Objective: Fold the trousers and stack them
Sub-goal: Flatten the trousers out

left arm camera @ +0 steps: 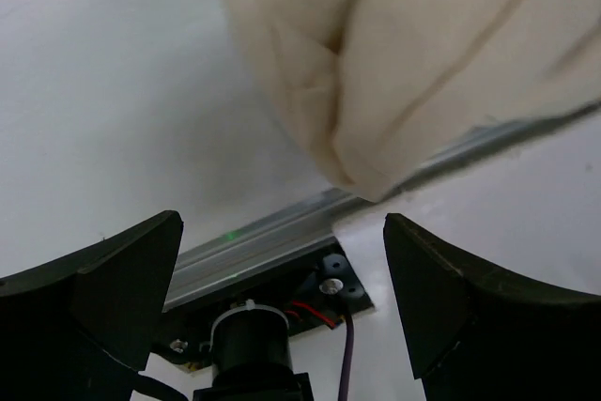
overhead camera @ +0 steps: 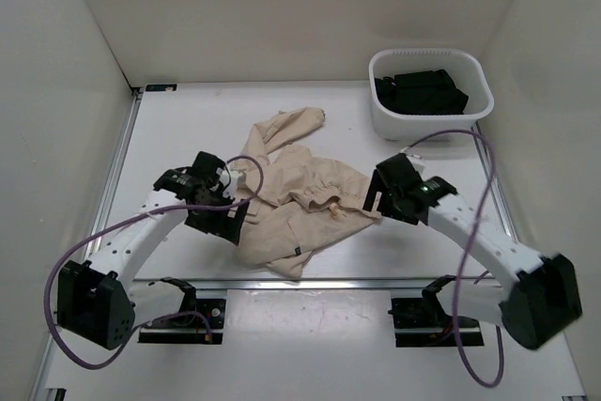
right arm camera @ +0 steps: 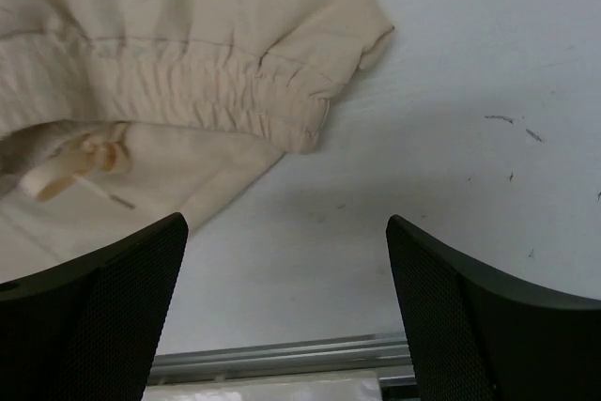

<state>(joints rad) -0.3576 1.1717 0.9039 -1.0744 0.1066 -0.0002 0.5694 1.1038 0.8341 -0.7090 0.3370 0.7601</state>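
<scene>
nothing folded yet, we judge: the beige trousers point(overhead camera: 305, 204) lie crumpled just ahead of our left gripper point(left arm camera: 282, 223) and right gripper point(right arm camera: 286, 223), both spread wide, empty; folding and stacking remain.

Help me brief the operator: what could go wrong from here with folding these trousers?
The trousers lie crumpled with layers overlapping, so the open left pincer may pinch several layers and bunch the fold.
The left arm's purple cable loops over the cloth and could drag it.
One corner lies close to the metal rail and might catch there.
</scene>
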